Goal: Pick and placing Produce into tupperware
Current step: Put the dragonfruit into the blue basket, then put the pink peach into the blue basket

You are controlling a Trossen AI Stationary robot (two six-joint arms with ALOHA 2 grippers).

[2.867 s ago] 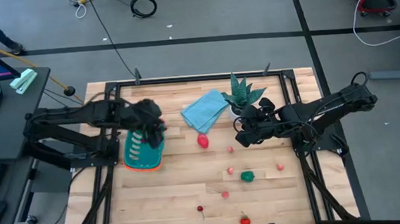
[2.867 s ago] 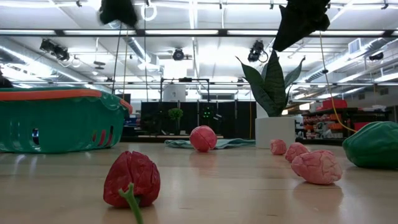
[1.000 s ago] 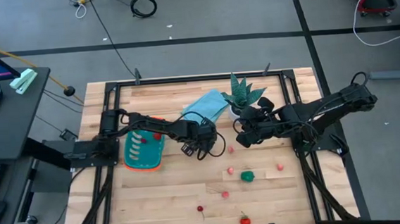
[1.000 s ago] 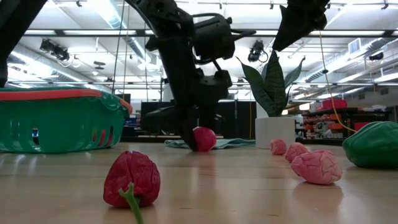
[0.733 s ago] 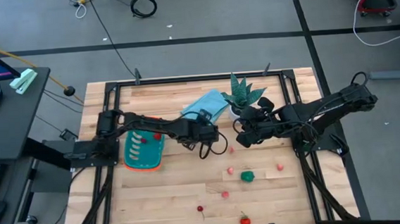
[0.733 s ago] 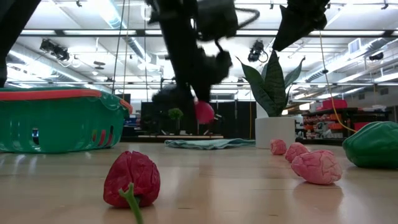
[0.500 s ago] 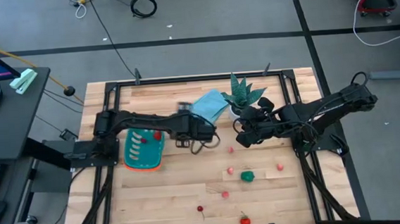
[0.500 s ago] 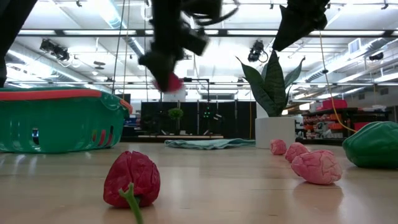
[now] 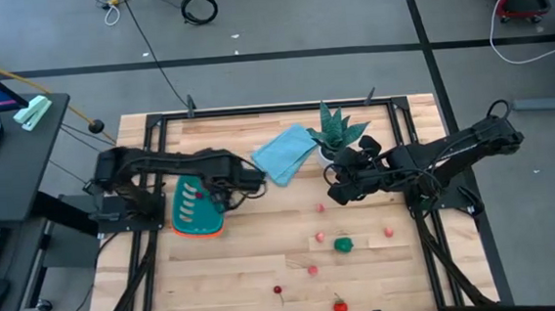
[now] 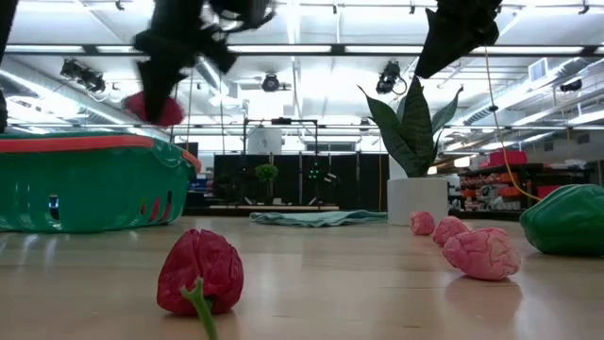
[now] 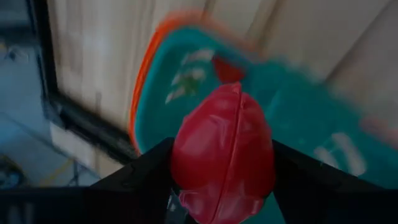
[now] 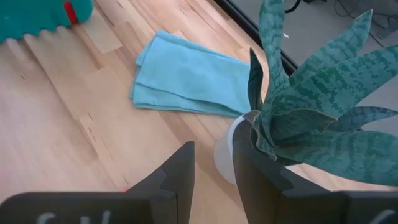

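Wooden table (image 9: pixel 236 266): tupperware (image 9: pixel 195 212), cloth (image 9: pixel 284 153), plant (image 9: pixel 336 132), produce (image 9: pixel 343 244).

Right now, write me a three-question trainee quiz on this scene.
1. True or false: the left tool is empty.
2. Where is the left tool? A) above the tupperware; B) on the blue cloth; C) beside the green produce piece.
3. Fill in: the right tool hangs beside the ____.

Key
1. False: it is shut on a red produce piece.
2. A.
3. Potted plant.
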